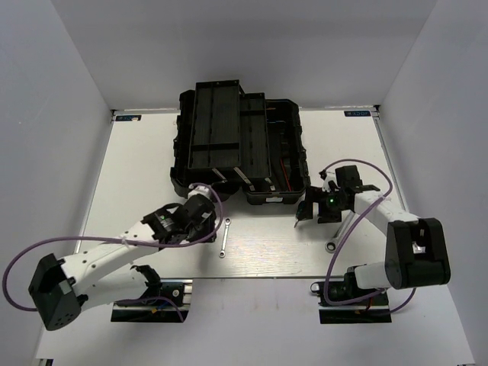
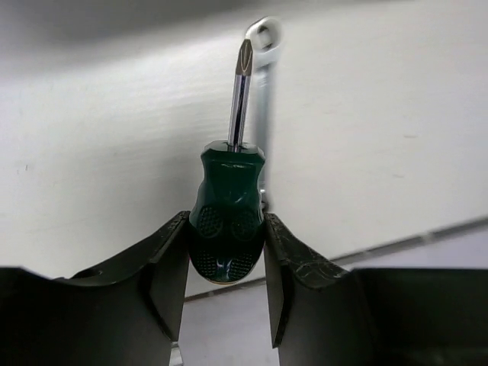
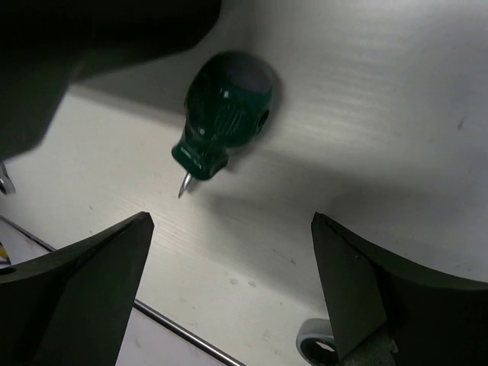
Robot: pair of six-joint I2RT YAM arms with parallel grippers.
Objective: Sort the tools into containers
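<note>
White tabletop (image 2: 381, 152), stubby dimpled green screwdriver (image 2: 227, 217)

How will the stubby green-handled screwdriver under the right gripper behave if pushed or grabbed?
The stubby green-handled screwdriver has a round, bulbous handle, so a push would probably roll or pivot it on the white table. It looks rigid, and its textured patches should aid grip. The open right gripper would likely hold best across the handle.
</note>
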